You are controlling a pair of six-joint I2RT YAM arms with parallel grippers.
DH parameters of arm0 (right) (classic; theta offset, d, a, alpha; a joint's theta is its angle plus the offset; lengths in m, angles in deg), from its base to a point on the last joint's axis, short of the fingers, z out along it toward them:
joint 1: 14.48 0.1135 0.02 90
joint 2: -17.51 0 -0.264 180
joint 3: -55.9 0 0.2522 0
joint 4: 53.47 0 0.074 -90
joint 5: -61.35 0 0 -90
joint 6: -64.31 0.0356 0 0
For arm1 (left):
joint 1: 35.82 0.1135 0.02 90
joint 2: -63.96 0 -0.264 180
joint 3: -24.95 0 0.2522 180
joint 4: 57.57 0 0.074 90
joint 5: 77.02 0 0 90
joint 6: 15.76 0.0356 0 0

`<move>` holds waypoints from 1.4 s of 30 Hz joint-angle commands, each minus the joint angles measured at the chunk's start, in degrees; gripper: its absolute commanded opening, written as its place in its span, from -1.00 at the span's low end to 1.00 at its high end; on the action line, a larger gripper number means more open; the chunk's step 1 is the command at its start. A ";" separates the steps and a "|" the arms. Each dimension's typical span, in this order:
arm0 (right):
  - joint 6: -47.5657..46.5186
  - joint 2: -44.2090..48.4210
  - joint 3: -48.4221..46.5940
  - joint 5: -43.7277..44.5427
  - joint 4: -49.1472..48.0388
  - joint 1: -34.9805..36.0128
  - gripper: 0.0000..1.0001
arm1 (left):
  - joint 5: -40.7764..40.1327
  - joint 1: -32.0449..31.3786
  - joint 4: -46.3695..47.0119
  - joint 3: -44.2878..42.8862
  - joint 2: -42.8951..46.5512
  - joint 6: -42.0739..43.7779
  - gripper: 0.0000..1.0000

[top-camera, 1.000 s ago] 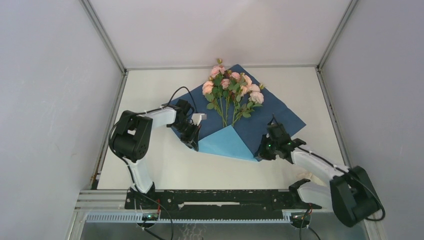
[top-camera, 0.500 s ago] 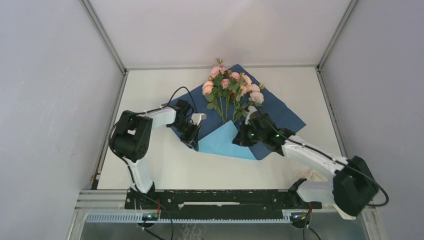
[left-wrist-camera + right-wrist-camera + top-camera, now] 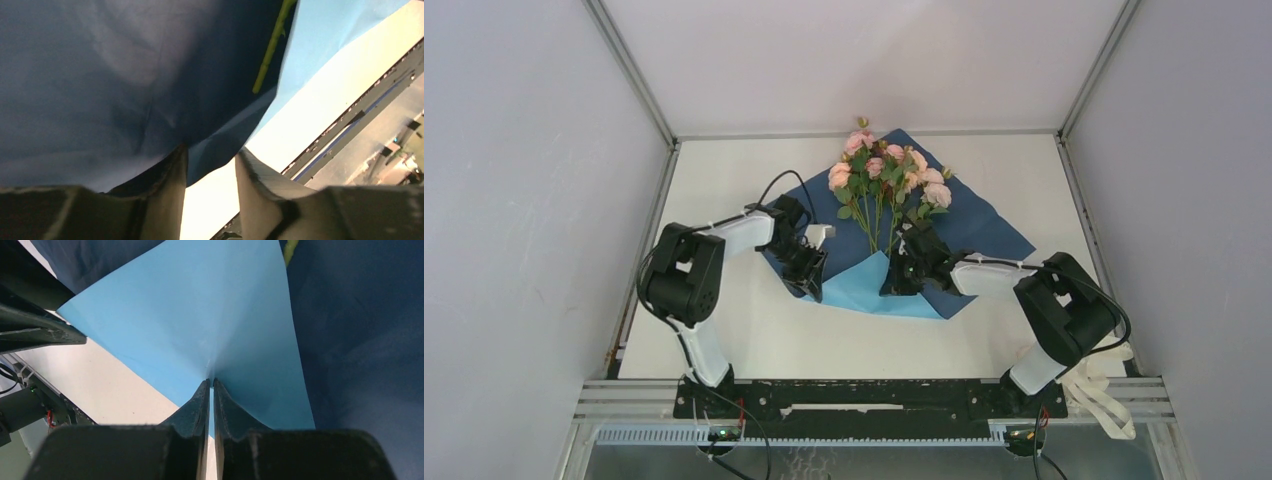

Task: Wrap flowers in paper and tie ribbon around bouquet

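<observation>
Blue paper [image 3: 989, 235] lies as a diamond on the table [image 3: 724, 335], flowers [image 3: 886, 175] resting on it with blooms toward the far corner, its near corner folded up with the lighter face showing. I see my right gripper [image 3: 210, 386], closed and empty, pressing on that light flap, while my left gripper [image 3: 211, 154], at the paper's left edge, has its fingers parted around the loose edge.

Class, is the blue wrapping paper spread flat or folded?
Partly folded: the large blue wrapping paper sheet has its near corner turned over, showing lighter blue.
</observation>
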 commanded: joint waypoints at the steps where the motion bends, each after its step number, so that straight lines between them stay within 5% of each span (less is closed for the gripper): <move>1: -0.03 0.56 -0.85 -0.18 -3.56 -0.12 -0.73 | -6.42 -0.04 -4.94 -5.52 7.37 4.77 -0.03; 10: 3.22 -0.64 -0.78 -1.25 -2.68 -2.28 -0.73 | -3.72 -12.35 -4.95 -8.99 15.87 6.42 -0.08; 15: 5.17 0.25 0.01 -1.48 -3.29 -2.67 -0.72 | -3.61 -13.30 8.38 -6.69 8.94 -3.59 -0.33; 20: 6.54 1.42 1.09 -0.85 -3.59 -2.46 -0.72 | -7.77 -13.37 14.65 -9.16 0.72 -8.23 -0.34; 26: 5.99 5.80 2.48 1.92 -0.48 -2.69 -0.69 | -8.63 -13.34 15.49 -11.17 -6.37 -10.84 -0.34; 29: 4.39 10.21 2.53 4.34 4.29 -4.80 -0.50 | -8.85 -13.41 15.41 -11.35 -7.83 -11.54 -0.32; 37: -2.00 27.63 5.68 12.24 17.71 -28.21 0.14 | -8.71 -13.47 15.39 -11.42 -8.12 -12.21 -0.29; 42: -2.80 30.71 7.74 2.48 20.42 -44.59 0.36 | -9.50 -13.55 15.35 -11.37 -8.24 -12.54 -0.27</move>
